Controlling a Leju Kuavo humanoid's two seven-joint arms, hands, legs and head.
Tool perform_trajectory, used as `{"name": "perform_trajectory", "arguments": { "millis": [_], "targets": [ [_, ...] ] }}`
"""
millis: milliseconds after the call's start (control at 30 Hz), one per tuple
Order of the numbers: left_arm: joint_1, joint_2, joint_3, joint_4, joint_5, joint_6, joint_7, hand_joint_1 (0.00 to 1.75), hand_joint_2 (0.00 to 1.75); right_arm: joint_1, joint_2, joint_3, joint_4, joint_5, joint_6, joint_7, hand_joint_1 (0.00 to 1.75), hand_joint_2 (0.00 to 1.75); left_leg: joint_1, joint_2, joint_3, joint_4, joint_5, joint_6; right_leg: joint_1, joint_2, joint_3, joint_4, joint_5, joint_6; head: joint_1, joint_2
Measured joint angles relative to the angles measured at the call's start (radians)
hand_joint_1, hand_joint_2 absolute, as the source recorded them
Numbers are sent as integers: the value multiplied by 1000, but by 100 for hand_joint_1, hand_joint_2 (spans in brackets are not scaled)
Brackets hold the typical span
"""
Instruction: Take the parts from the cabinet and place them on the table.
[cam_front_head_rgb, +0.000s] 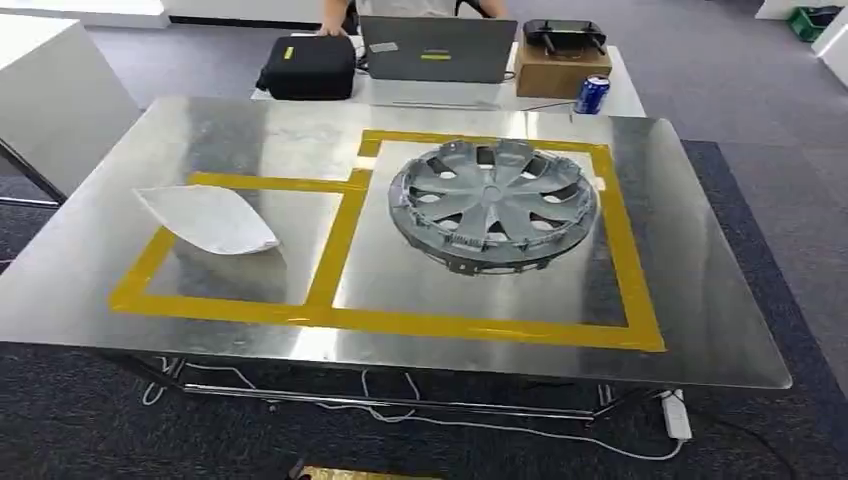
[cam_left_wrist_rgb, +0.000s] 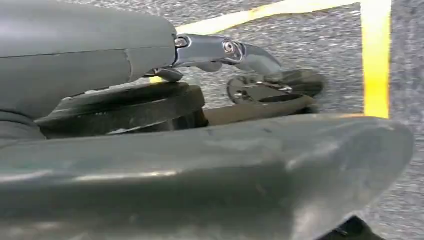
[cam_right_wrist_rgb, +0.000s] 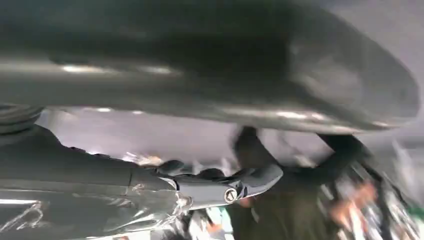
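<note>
Nearest you, under the table edge, white cables (cam_front_head_rgb: 420, 412) and a power strip (cam_front_head_rgb: 677, 415) lie on the dark carpet (cam_front_head_rgb: 80, 420). The left hand (cam_left_wrist_rgb: 215, 170) hangs over grey carpet crossed by yellow floor tape (cam_left_wrist_rgb: 376, 60); its thumb and a metal-linked finger (cam_left_wrist_rgb: 225, 50) stretch out with nothing between them, so it is apart and empty. The right hand (cam_right_wrist_rgb: 200, 150) is badly blurred; you cannot tell whether it is apart or together.

On the shiny metal table (cam_front_head_rgb: 720, 330), yellow tape (cam_front_head_rgb: 400, 322) marks two boxes. In the smaller left box lies a white curved panel (cam_front_head_rgb: 210, 218), its ends raised, its left end sticking out over the tape. In the larger right box sits the grey wheel cover (cam_front_head_rgb: 492, 203), spokes up, well apart from the panel.

Farther back, a second table (cam_front_head_rgb: 620, 95) carries a black case (cam_front_head_rgb: 308, 67), a grey laptop (cam_front_head_rgb: 438, 48), a cardboard box (cam_front_head_rgb: 560, 70) with a black controller (cam_front_head_rgb: 564, 36) on top, and a blue can (cam_front_head_rgb: 591, 94). A person (cam_front_head_rgb: 400, 8) sits behind the laptop.
</note>
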Motion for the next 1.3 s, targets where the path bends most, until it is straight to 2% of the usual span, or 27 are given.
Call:
{"name": "perform_trajectory", "arguments": {
  "millis": [33,100,133,167,233,300,333,367,433,500,533,600,667,700,733,767,867,900,933,1000,1033,1067,1133,1200,1233,1267,1300],
  "targets": [
    [0,0,1,0,8,-11,7,0,0,-3,-10,0,61,27,-21,22,0,0,-3,1,-12,1,9,1,1,0,-1,47,-13,0,0,0],
    [-1,-2,6,0,21,-20,17,0,0,-11,-45,0,214,107,-63,102,0,0,-9,2,-40,4,28,1,5,0,52,32,35,-7,1,0],
    [-3,-7,8,0,21,-11,27,0,0,-18,-73,0,312,160,-79,180,0,0,-11,2,-52,6,37,0,7,0,113,-35,72,-13,0,0],
    [-6,-11,8,0,20,-3,33,0,0,-26,-93,0,389,185,-94,237,0,0,-13,1,-62,8,45,-2,10,1,184,-126,86,-20,1,0],
    [-13,-15,9,0,17,9,44,0,0,-45,-132,1,526,208,-110,303,0,0,-20,0,-75,16,57,-11,16,2,285,-276,39,-29,2,0],
    [-17,-16,10,0,14,21,52,0,0,-55,-164,0,655,225,-70,382,0,0,-16,2,-75,16,71,-22,21,2,267,-275,41,-35,-2,0],
    [-17,-17,12,0,15,30,56,0,0,-58,-172,1,724,233,-30,421,0,0,-14,1,-76,15,78,-28,23,1,265,-275,47,-44,-1,0],
    [-17,-16,17,0,19,34,61,0,0,-61,-178,2,770,235,-9,444,0,0,-13,0,-79,18,77,-35,15,-5,259,-281,60,-54,0,0],
    [-18,-16,24,0,22,37,63,0,0,-73,-185,2,843,238,13,453,0,0,-10,-2,-106,90,-26,-51,15,-9,238,-281,78,-67,-7,-1],
    [-20,-16,27,0,22,39,64,0,0,-79,-189,2,892,240,20,459,0,0,-5,-2,-147,239,-134,-62,15,-11,219,-280,98,-68,-13,-1],
    [-21,-16,28,0,24,39,64,0,0,-79,-189,2,916,241,25,460,0,0,-4,-2,-157,297,-155,-66,15,-14,203,-279,109,-66,-13,0],
    [-20,-14,37,0,56,47,59,0,0,-81,-189,3,956,243,87,450,0,0,1,-2,-130,304,-113,-70,14,-16,176,-275,127,-62,-14,0],
    [-18,-13,62,0,87,56,52,0,0,-85,-189,5,980,243,161,445,0,0,9,-1,-34,176,-38,-76,11,-15,147,-265,141,-53,-15,0],
    [-18,-13,71,0,85,62,52,0,0,-88,-182,6,992,243,172,442,0,0,13,-1,20,99,-28,-79,10,-15,139,-259,146,-47,-15,0],
    [-19,-14,72,0,80,66,52,0,0,-91,-179,10,1004,243,180,437,0,0,13,-1,59,37,-42,-79,16,-15,129,-253,150,-41,-19,0],
    [-21,-15,74,0,76,71,46,0,0,-93,-170,17,1018,243,189,427,0,0,10,-4,66,12,-52,-63,17,-15,122,-248,159,-35,-21,0],
    [-21,-17,81,0,75,91,24,0,0,-101,-157,43,1038,243,190,372,0,0,10,-6,42,14,-51,-37,16,-17,108,-244,182,-18,-20,0],
    [-23,-18,84,1,75,103,24,0,0,-100,-154,60,1045,243,190,350,0,0,11,-2,36,13,-43,-25,12,-13,102,-235,162,-14,-19,0],
    [-24,-18,86,1,75,108,27,0,0,-99,-149,81,1051,243,186,332,0,0,10,-2,29,13,-34,-17,13,-13,90,-199,110,-11,-16,0],
    [-25,-17,91,1,70,109,43,0,0,-106,-146,114,1057,243,177,330,0,0,5,-2,6,13,-15,-8,15,-11,51,-52,-5,-8,-8,-1],
    [-24,-16,91,1,64,109,52,0,0,-111,-145,122,1062,243,179,337,0,0,1,-2,-7,13,-3,-5,15,-11,35,20,-41,-9,-7,0],
    [-24,-16,91,1,63,109,55,0,0,-113,-145,129,1066,243,182,342,0,0,-3,-2,-22,14,8,-3,17,-11,34,61,-44,-12,-7,0],
    [-24,-16,91,1,61,108,61,0,0,-114,-145,142,1069,243,183,345,0,0,-12,-3,-49,15,30,0,22,-10,87,27,21,-26,-6,0],
    [-25,-17,92,1,53,105,68,0,0,-116,-145,151,1072,243,192,359,0,0,-18,-5,-71,15,50,-1,35,-8,202,-126,72,-49,-6,0],
    [-26,-19,91,1,47,98,73,0,0,-120,-145,155,1072,244,203,377,0,0,-19,-5,-77,16,59,-4,43,-6,266,-219,44,-63,-8,0],
    [-28,-19,90,1,32,93,79,0,0,-124,-145,162,1073,244,212,397,0,0,-24,-4,-82,18,66,-8,40,-7,302,-280,33,-65,-7,0],
    [-30,-21,83,1,5,90,82,0,0,-126,-140,169,1077,244,218,421,0,0,-22,-2,-85,18,78,-12,45,-5,285,-284,33,-59,-9,0]
  ]
}}
